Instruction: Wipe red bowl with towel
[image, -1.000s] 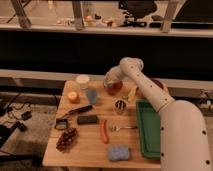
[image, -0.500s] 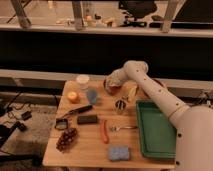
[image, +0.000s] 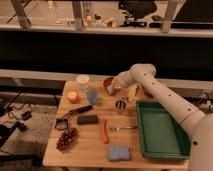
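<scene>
The red bowl (image: 107, 82) sits at the back middle of the wooden table (image: 90, 150), just right of a white cup (image: 82, 80). Only its left rim and part of its inside show, since the gripper covers the rest. My gripper (image: 111, 89) reaches in from the right and hangs down at the bowl's front right edge. It is shut on the towel (image: 110, 90), a small pale patch of cloth pressed at the bowl's rim.
A green tray (image: 160, 131) fills the right side. Banana (image: 132, 92), metal cup (image: 120, 105), blue-grey object (image: 92, 95), orange (image: 73, 96), dark utensil (image: 77, 110), black block (image: 88, 119), grapes (image: 67, 139), red sausage (image: 105, 131), fork (image: 123, 128) and blue sponge (image: 119, 153) lie around.
The gripper has slid slightly right across the bowl with the towel. The big arm link that filled the right foreground has pulled back, uncovering the tray.
</scene>
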